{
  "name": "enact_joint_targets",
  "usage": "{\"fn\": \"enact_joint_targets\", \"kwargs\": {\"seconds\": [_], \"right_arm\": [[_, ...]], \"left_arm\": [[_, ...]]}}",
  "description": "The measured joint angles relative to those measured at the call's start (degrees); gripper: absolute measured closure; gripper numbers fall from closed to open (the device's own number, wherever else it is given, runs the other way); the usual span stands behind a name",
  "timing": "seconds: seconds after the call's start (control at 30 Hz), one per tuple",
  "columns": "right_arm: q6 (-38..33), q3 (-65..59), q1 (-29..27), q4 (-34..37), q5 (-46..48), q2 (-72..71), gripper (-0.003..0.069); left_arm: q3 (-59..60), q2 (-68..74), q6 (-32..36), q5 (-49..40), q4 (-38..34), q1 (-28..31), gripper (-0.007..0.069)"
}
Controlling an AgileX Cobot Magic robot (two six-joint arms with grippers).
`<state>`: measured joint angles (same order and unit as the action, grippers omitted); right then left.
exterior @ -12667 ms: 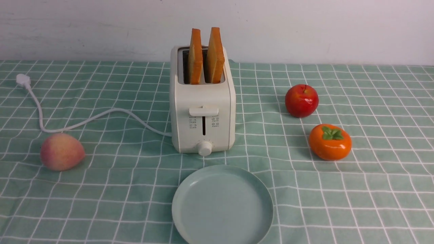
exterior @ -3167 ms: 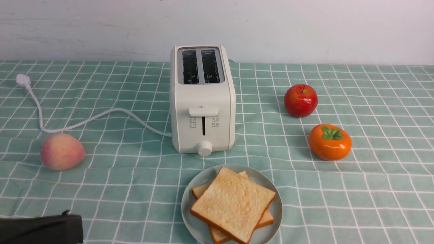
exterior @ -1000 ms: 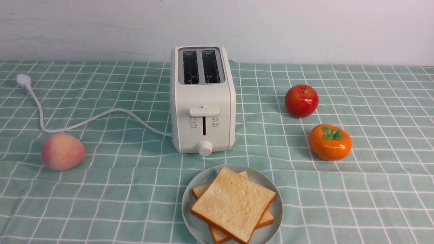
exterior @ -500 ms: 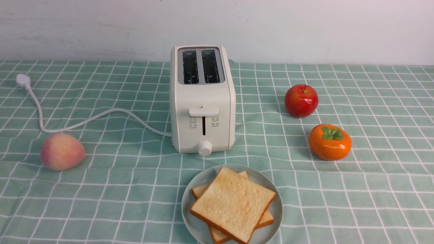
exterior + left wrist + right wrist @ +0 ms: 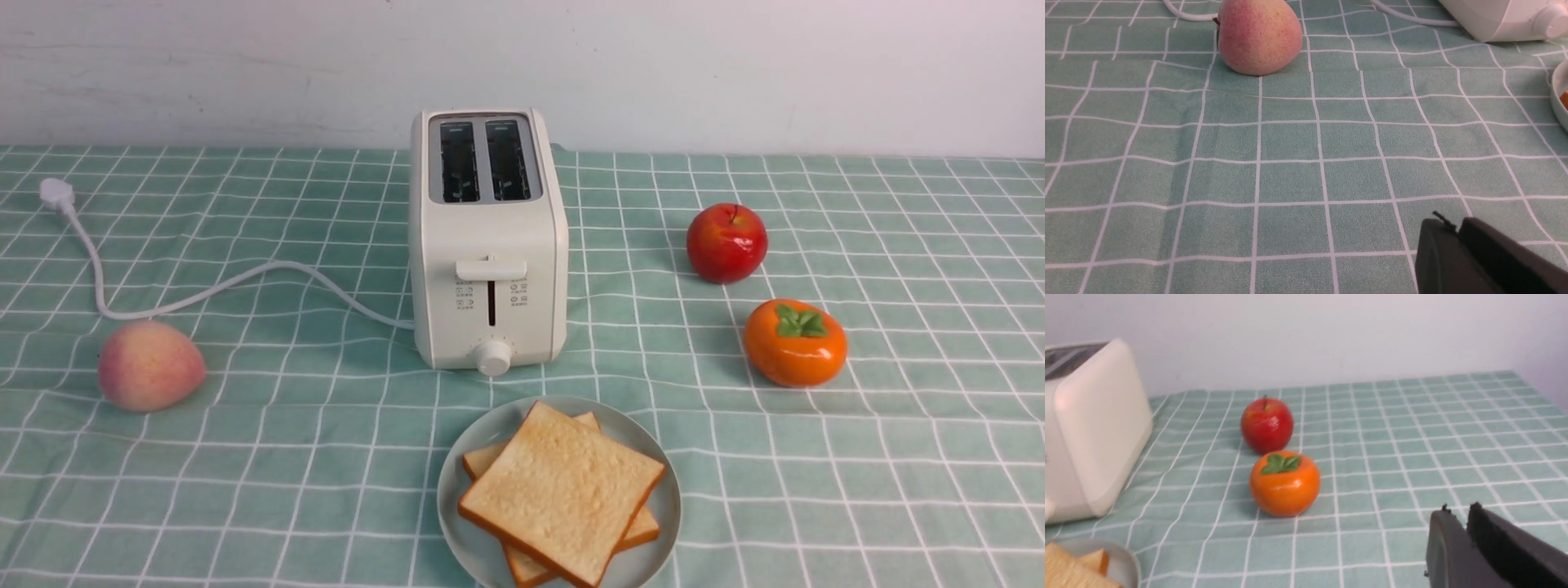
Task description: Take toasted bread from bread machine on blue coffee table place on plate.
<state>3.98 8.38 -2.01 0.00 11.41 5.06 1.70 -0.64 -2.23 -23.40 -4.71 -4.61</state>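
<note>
Two slices of toasted bread (image 5: 562,490) lie stacked flat on the pale blue-green plate (image 5: 665,510) at the front centre; the bread also shows in the right wrist view (image 5: 1073,571) on the plate (image 5: 1124,561). The cream-white bread machine (image 5: 488,245) stands behind the plate with both slots empty. It stands on the blue coffee table (image 5: 326,457). My left gripper (image 5: 1455,224) is shut and empty, low over the cloth, out of the front view. My right gripper (image 5: 1459,510) is shut and empty, also out of the front view.
A peach (image 5: 150,365) lies at the left and fills the far part of the left wrist view (image 5: 1259,36). A red apple (image 5: 726,242) and an orange persimmon (image 5: 794,342) sit at the right. The white cord (image 5: 204,290) runs left from the bread machine.
Long ago both slices stood in the bread machine; since 3.2 s ago they lie on the plate. The left arm has left the front view. Nothing but my right gripper is moving now.
</note>
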Motion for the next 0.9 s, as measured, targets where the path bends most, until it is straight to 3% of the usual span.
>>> {"fn": "enact_joint_targets", "kwargs": {"seconds": [0.17,0.4,0.57,0.9], "right_arm": [[0.0,0.0,-4.61,0.0,-0.06,-5.23,0.0575],[0.0,-3.18,-6.4,0.0,-2.51,-5.63,0.0573],[0.0,-9.3,-4.67,0.0,-2.84,-5.63,0.0569],[0.0,-9.58,-0.17,-0.3,8.93,-5.63,0.0559]], "left_arm": [[0.0,0.0,0.0,0.0,0.0,0.0,0.0564],[0.05,0.0,0.0,0.06,-0.05,0.0,0.0552],[0.05,0.0,0.0,0.06,-0.05,0.0,0.0551],[0.05,0.0,0.0,0.06,-0.05,0.0,0.054]]}}
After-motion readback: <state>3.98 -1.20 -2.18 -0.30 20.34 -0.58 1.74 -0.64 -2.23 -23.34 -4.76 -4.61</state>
